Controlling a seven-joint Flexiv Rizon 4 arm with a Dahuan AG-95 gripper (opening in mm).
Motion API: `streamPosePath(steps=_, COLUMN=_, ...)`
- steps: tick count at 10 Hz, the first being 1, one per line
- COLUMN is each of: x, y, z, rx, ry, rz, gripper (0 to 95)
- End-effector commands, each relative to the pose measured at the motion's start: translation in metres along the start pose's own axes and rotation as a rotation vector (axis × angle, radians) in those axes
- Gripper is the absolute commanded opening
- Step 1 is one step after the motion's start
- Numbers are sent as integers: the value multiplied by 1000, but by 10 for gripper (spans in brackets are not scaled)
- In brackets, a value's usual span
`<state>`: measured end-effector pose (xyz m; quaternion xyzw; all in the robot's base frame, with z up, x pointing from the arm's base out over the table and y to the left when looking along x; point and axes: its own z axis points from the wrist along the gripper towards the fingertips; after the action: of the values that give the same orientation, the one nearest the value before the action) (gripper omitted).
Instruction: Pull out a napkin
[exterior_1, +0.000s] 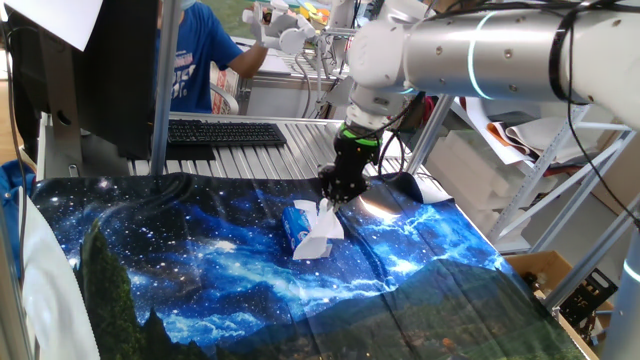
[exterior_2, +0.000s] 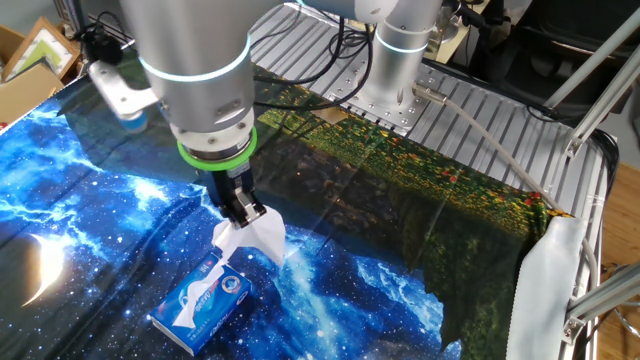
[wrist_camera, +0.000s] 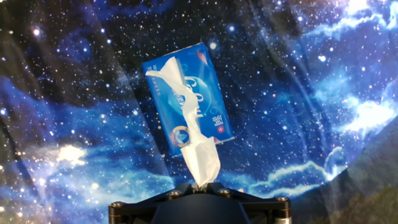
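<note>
1. The silver robot arm with a green ring at its wrist reaches down over the table, its black two-finger gripper (exterior_2: 243, 212) pointing at the cloth.
2. The fingers (exterior_2: 236, 203) are drawn close together and pinch the top of a thin white folded paper napkin (exterior_2: 252, 238).
3. In the hand view the napkin (wrist_camera: 189, 134) runs as a twisted strip from between the jaws at the lower edge to the small blue rectangular tissue pack with white print (wrist_camera: 193, 93); its far end lies across the pack's top face.
4. From the other fixed view the napkin hangs as a loose triangle under the gripper, its lower edge just above the near end of the tissue pack (exterior_2: 203, 302). Whether it has fully left the pack's slot cannot be told.
5. The pack lies flat on the blue starry galaxy-print cloth (exterior_2: 70, 200) that covers the table; in one fixed view it sits near the cloth's middle (exterior_1: 297, 228), with the napkin (exterior_1: 322, 232) beside it.
6. A black keyboard (exterior_1: 225, 132) rests on the ribbed metal table (exterior_1: 290, 150) beyond the cloth.
7. A person in a blue shirt (exterior_1: 190, 55) stands behind the table.
</note>
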<state>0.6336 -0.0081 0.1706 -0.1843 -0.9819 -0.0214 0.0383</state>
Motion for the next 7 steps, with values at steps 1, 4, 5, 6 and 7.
streamPosePath(steps=1, x=1, y=-1, z=1, rx=2, ry=-7, rz=9, gripper=0)
streamPosePath(steps=4, x=1, y=-1, z=1, rx=4, ry=-6, rz=15, gripper=0)
streamPosePath(steps=5, x=1, y=-1, z=1, rx=6, ry=-8, rz=15, gripper=0)
streamPosePath(steps=6, x=1, y=-1, z=1, rx=7, ry=-12, rz=23, gripper=0)
streamPosePath(steps=7, x=1, y=-1, z=1, rx=10, ry=-17, rz=31, gripper=0)
